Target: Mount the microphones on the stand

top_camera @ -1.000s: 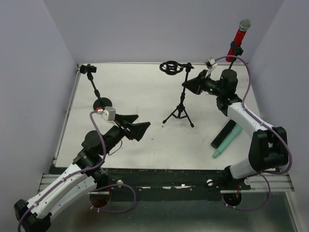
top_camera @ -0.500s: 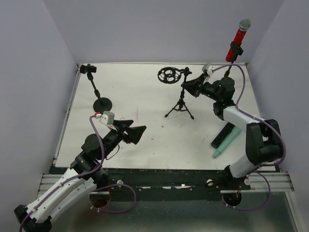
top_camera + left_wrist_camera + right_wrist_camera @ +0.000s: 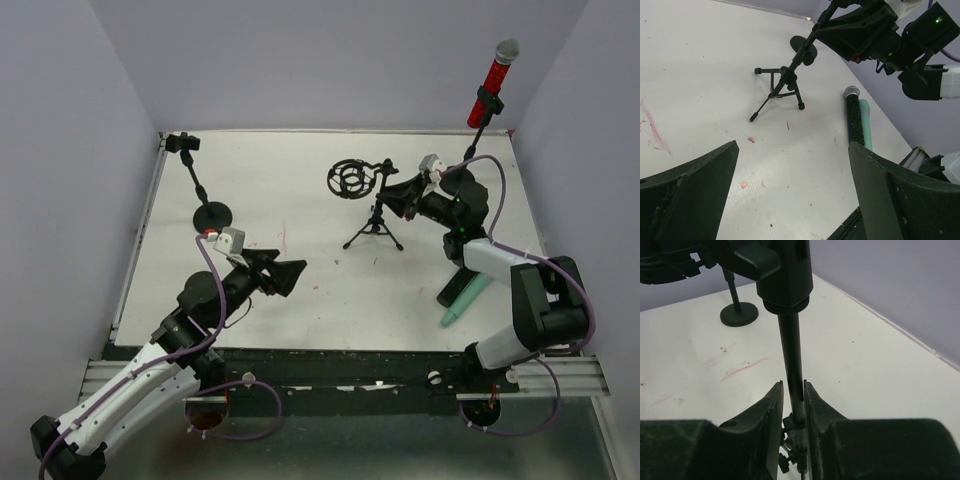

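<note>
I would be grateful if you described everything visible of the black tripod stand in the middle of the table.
The tripod stand is black and metal-looking: three splayed legs resting on the white table, a thin pole, and a ring-shaped shock mount at the top, empty. The right gripper closely flanks the pole; whether it pinches it cannot be told.

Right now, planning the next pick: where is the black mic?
Top view, right side: the black microphone lies flat beside the mint-green microphone, partly under the right arm.
</note>
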### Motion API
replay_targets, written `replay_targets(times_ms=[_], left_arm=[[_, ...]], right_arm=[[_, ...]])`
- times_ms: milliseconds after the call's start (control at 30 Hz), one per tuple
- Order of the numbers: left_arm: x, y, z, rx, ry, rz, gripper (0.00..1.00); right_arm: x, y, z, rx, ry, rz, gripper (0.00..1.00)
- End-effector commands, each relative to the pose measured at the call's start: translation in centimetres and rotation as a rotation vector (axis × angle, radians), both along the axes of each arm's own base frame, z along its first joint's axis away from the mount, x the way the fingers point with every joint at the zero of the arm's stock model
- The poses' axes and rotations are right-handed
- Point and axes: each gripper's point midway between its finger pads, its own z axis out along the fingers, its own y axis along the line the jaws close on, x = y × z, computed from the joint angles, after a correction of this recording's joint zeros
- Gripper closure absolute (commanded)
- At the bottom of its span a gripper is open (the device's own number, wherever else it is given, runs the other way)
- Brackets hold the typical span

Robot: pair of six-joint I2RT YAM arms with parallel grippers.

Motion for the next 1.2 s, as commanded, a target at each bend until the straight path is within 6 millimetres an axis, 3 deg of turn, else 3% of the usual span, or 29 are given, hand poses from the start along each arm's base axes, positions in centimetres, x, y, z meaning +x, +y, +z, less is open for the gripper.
replay_targets(times_ms=[0, 100, 367, 500, 567, 667, 800, 967, 1067, 1167], left_arm=[[-0.1, -0.1, 1.3, -0.043, -0.022, -0.004, 0.01], [-0.2, 0.0, 1.4, -0.047, -0.027, -0.004, 0.02], [-0.6, 0.7, 1.4, -0.050, -0.034, 0.009, 0.02], [-0.8, 1.0, 2.4, -0.049, -0.043, 0.014, 0.02], [-0.8, 1.0, 3.2, -0.020, -0.045, 0.009, 0.02], [-1.1, 1.0, 4.9, 0.039, -0.058, -0.013, 0.02], [-1.5, 0.4, 5.6, 0.179, -0.056, -0.086, 0.01], [-2.2, 0.5, 4.7, 0.373, -0.055, -0.174, 0.02], [-2.3, 1.1, 3.7, 0.434, -0.085, -0.179, 0.02], [-2.2, 1.6, 2.7, 0.442, -0.113, -0.156, 0.02]], right_arm=[[-1.1, 0.0, -0.4, -0.011, 0.004, 0.011, 0.68], [-1.1, -0.1, -0.6, -0.004, 0.025, 0.005, 0.64], [-1.3, -0.3, 0.2, 0.009, 0.035, -0.011, 0.40], [-1.5, -0.8, 0.7, -0.005, 0.034, -0.037, 0.24], [-1.5, -1.3, 0.5, -0.029, 0.051, -0.057, 0.21], [-1.3, -2.8, 0.4, -0.090, 0.057, -0.100, 0.18], [-2.5, -4.6, 0.0, -0.204, 0.107, -0.143, 0.18], [-5.4, -7.4, -1.3, -0.328, 0.293, -0.234, 0.11], [-6.6, -9.7, -1.3, -0.392, 0.387, -0.343, 0.00], [-7.5, -12.6, -1.6, -0.453, 0.459, -0.477, 0.01]])
